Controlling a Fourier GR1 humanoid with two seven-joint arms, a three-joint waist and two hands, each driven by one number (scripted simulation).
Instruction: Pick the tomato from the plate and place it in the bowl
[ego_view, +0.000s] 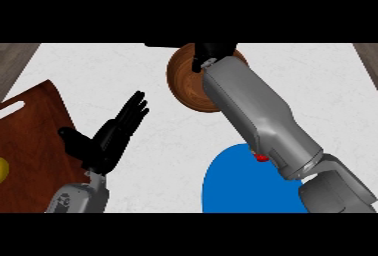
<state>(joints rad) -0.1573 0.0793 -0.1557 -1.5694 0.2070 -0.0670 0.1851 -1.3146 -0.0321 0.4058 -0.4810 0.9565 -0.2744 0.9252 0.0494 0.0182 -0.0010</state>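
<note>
A wooden bowl (186, 82) stands at the back of the counter. My right hand (210, 51) hangs over the bowl's far right rim, and its forearm crosses the bowl and the blue plate (236, 187) at the front. A small red bit, probably the tomato (260, 158), shows at the forearm's edge over the plate; the rest of it is hidden. What the right hand holds, if anything, is hidden. My left hand (111, 132) rests open at the left, fingers up, holding nothing.
A dark wooden cutting board (37, 135) lies at the left edge with a yellow thing (2, 170) on it. White counter (310, 85) lies to the right of the bowl and between the board and the plate.
</note>
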